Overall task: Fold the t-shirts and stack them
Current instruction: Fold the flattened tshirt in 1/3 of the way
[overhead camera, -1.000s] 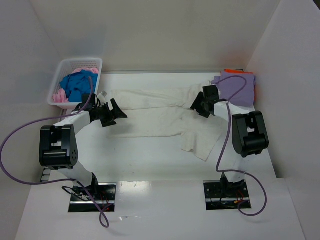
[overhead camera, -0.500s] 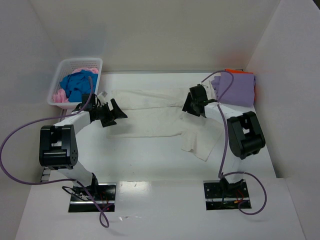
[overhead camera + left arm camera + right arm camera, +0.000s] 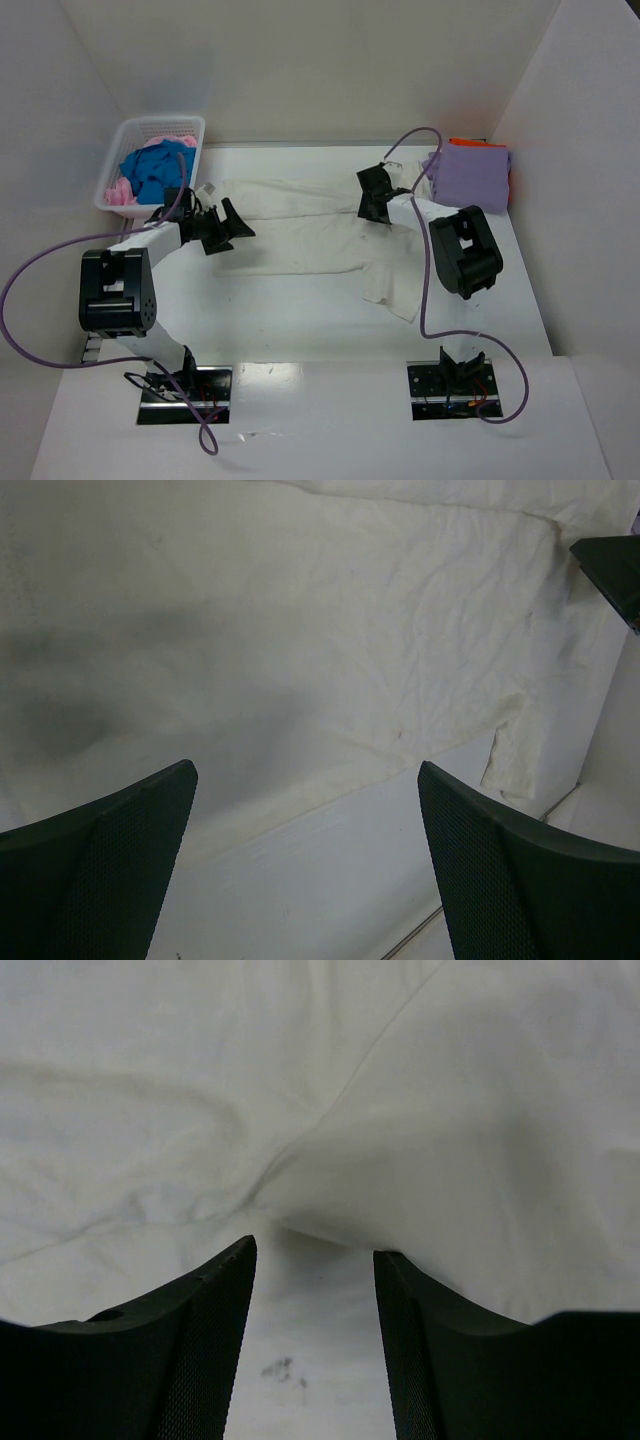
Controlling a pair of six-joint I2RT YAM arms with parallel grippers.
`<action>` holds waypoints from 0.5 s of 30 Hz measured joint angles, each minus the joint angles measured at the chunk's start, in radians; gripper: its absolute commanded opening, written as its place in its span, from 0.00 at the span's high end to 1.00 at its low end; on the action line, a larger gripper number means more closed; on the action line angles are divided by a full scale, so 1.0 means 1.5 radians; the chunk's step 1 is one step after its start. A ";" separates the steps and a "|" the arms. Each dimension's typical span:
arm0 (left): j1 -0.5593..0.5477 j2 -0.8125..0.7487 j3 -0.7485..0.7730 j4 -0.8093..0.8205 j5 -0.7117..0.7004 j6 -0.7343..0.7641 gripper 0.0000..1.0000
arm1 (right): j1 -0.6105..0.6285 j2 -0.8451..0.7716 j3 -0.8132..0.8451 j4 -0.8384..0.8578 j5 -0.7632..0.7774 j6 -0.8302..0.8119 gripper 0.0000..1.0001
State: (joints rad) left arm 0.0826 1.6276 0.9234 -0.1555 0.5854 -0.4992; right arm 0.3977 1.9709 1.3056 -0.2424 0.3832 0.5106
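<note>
A large cream-white t-shirt [image 3: 310, 240] lies spread and wrinkled across the middle of the table. My left gripper [image 3: 235, 222] hovers open over its left end, with only cloth [image 3: 350, 610] and bare table between the wide jaws [image 3: 307, 770]. My right gripper [image 3: 372, 195] is low over the shirt's far right part. Its jaws [image 3: 315, 1245] stand apart, open, straddling flat cloth just short of a raised fold [image 3: 450, 1110]. A folded lavender t-shirt [image 3: 470, 178] rests on an orange one [image 3: 478, 143] at the far right. Blue [image 3: 150, 170] and pink [image 3: 120, 192] t-shirts lie in the basket.
The white lattice basket [image 3: 190, 125] stands at the far left corner, close behind my left arm. White walls close in the table on the left, back and right. My right arm's cable [image 3: 405, 145] loops above the shirt near the lavender stack.
My right gripper has moved left, away from the lavender stack, along the cream shirt's far edge, with its jaws narrowing. The left arm has stayed still.
</note>
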 measured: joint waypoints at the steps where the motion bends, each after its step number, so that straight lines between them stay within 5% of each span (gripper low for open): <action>1: 0.000 0.003 0.000 0.000 0.000 0.000 0.01 | 0.000 0.005 0.006 -0.002 0.008 -0.002 0.44; 15: 0.000 0.012 0.000 0.000 0.000 0.000 0.01 | -0.001 0.072 0.089 -0.045 0.061 -0.008 0.44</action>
State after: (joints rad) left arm 0.0826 1.6459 0.9234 -0.1555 0.5858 -0.4992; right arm 0.3969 2.0792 1.4384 -0.3096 0.4740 0.4992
